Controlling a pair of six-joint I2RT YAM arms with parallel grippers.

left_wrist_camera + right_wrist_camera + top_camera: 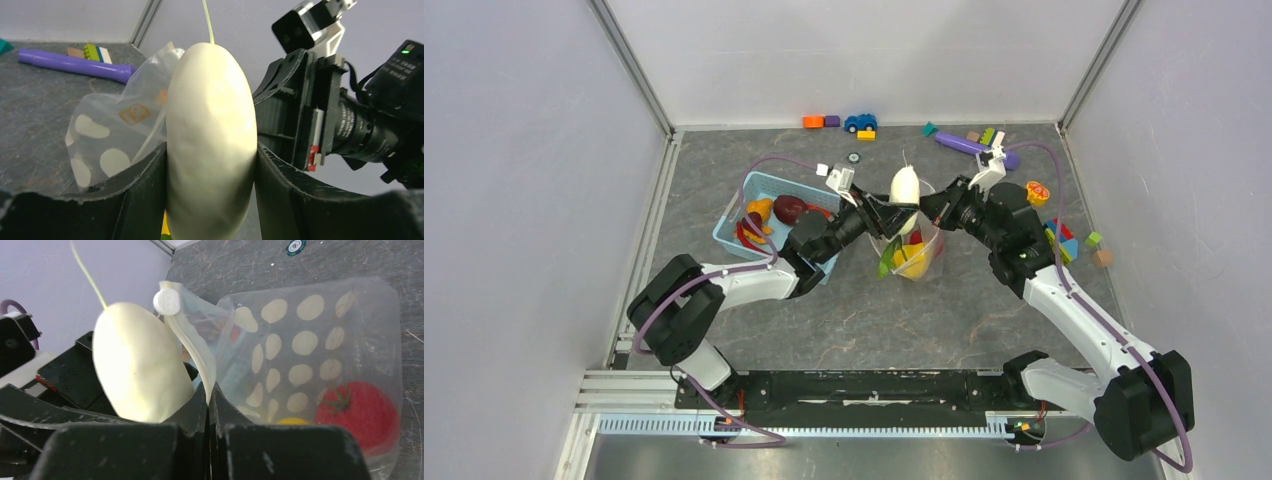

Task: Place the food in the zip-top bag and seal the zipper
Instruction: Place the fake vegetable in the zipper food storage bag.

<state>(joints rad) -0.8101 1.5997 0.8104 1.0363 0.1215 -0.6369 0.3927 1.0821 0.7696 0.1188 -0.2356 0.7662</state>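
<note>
White radish (pixel 905 187) is upright, stem up, clamped in the left pincer (pixel 886 212). Its fingers (pixel 142 200) press on both sides, spread only as wide as the radish. It sits at the mouth of the zip-top bag (pixel 320 340), just beside the raised zipper (pixel 194 347); can't tell if its lower end is inside. Right pincer (pixel 210 407) is closed tight on the zipper strip, holding that edge up, white slider tab (pixel 169 301) at the top. Tomato (pixel 360 412) and yellow pepper (pixel 292 421) lie in the bag. Bag is mid-counter (pixel 924 320). Light-blue basket (pixel 734 208) is just left of it and holds the maroon piece (pixel 789 208). Purple cylinder (pixel 964 145) is at the far side, well apart.
</note>
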